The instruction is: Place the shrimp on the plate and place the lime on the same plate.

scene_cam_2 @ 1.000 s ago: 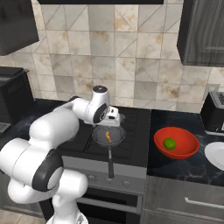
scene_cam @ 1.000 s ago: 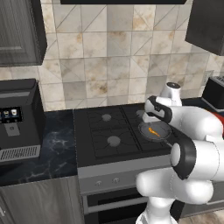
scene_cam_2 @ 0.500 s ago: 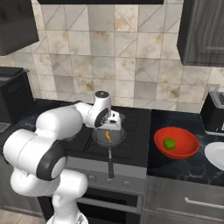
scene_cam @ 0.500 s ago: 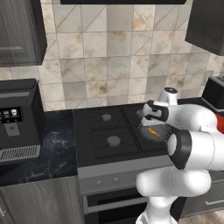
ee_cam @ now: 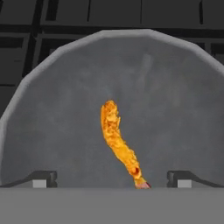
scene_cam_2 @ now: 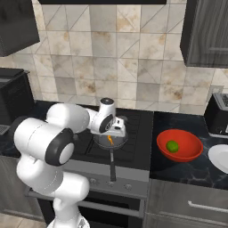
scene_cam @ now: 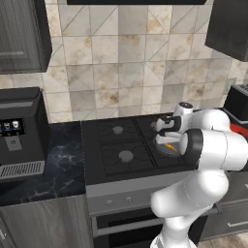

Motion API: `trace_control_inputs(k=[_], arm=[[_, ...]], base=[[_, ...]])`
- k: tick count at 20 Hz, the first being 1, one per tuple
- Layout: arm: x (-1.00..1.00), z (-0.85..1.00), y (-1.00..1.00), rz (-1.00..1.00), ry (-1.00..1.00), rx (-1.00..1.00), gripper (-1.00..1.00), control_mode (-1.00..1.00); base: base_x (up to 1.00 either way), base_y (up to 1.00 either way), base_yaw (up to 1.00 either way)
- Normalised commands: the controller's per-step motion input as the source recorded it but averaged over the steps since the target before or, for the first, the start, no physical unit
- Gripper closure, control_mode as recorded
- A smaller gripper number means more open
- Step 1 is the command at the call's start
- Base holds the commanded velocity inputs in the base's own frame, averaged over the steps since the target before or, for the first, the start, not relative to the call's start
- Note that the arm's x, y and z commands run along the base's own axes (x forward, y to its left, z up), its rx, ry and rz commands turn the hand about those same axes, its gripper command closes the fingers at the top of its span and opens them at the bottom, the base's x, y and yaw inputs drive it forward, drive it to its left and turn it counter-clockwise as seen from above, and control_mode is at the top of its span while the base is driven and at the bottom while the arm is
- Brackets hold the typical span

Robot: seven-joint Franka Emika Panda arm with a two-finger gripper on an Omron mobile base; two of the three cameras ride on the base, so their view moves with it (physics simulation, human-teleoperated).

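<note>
Stove: black cooktop set in the dark counter, oven front below, tiled wall behind. A black coffee machine stands on the counter at the far left in the left base view; a dark toaster stands at the far right in the right base view.

Arm: white, bent low over the stove's front right burner, wrist turned down toward the pan.

Pan: grey, round, shallow, sitting on the burner. Its dark handle runs toward the front edge of the stove.

Red bowl: on the counter right of the stove, well apart from the pan. The lime lies inside it, left of centre.

Plate: white, at the right frame edge in the right base view, just beside the bowl, partly cut off.

Gripper: hangs directly above the pan, fingers spread wide with one tip at each side of the hand view, the shrimp's tail end between them, not touching the pan floor as far as can be seen.

Shrimp: orange, curved, lying on the pan floor near the middle; its tail end sits between the two fingertips, untouched. Also visible as an orange fleck below the gripper in both base views.
</note>
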Motion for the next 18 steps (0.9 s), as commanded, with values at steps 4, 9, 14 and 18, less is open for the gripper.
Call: trace_control_inputs(k=[4,9,14,18], arm=[[0.22,-0.16,-0.08,0.0,0.12,0.0,-1.0,-1.0],[0.22,-0.16,-0.05,0.0,0.09,0.0,-1.0,-1.0],[0.21,-0.21,0.0,0.01,0.0,0.0,-1.0,-1.0],[0.06,-0.1,0.0,0.01,0.0,0.0,-1.0,-1.0]], base=[[0.0,0.0,0.0],[0.0,0.0,0.0],[0.0,0.0,0.0],[0.0,0.0,0.0]])
